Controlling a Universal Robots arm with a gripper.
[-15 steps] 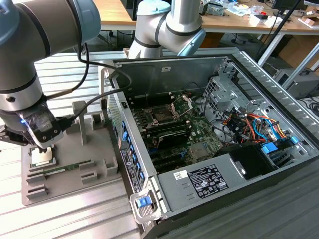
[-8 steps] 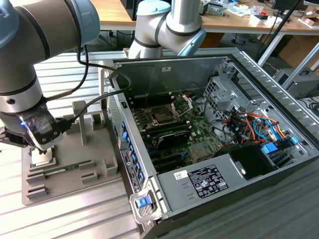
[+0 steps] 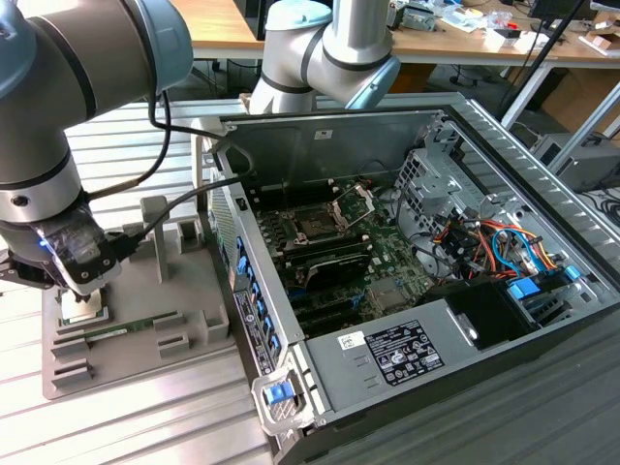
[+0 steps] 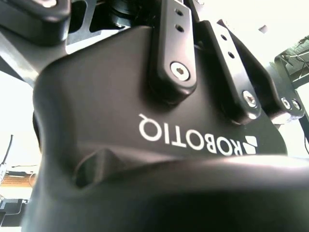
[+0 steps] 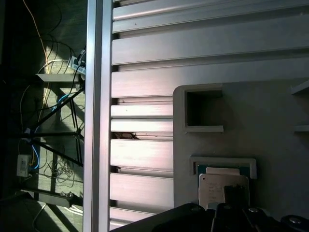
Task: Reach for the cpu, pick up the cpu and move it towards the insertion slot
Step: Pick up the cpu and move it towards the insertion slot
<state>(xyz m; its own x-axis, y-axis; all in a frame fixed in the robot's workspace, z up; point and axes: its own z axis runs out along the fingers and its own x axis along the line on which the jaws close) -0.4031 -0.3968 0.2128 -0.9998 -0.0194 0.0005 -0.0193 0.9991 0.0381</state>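
Item: gripper (image 3: 81, 289), black-bodied, carried on the grey and pale-blue arm (image 3: 58, 87); it is set low over the grey tray (image 3: 145, 358) at the exterior view's left. Its state (apart, together or clamped) cannot be told from any view. Directly beneath it the cpu (image 5: 219, 186) is recorded, a pale silver square with a thin green rim, lying at a framed recess of the tray; in the first wrist view dark parts of the gripper overlap one edge of it, and contact cannot be confirmed. In the exterior view the cpu (image 3: 82, 308) is seen as a pale patch just below the gripper. A second, square recess (image 5: 203, 108) of the tray is noted near the cpu, with nothing in it. A long thin green memory stick (image 3: 121, 329) is laid in the tray just beside the cpu, toward the exterior view's right. The tray is borne on a slatted aluminium table (image 3: 116, 426). Beside the tray an opened computer case (image 3: 320, 145) is listed, its board exposed. On that board, well apart from the cpu, the insertion slot (image 3: 315, 226) is found, dark and square, with its silver clamp frame (image 3: 355, 201) raised at the far side. Orange and blue cables (image 3: 494, 242) are bundled further toward the exterior view's right. Wooden desks (image 3: 223, 24) are placed farthest back
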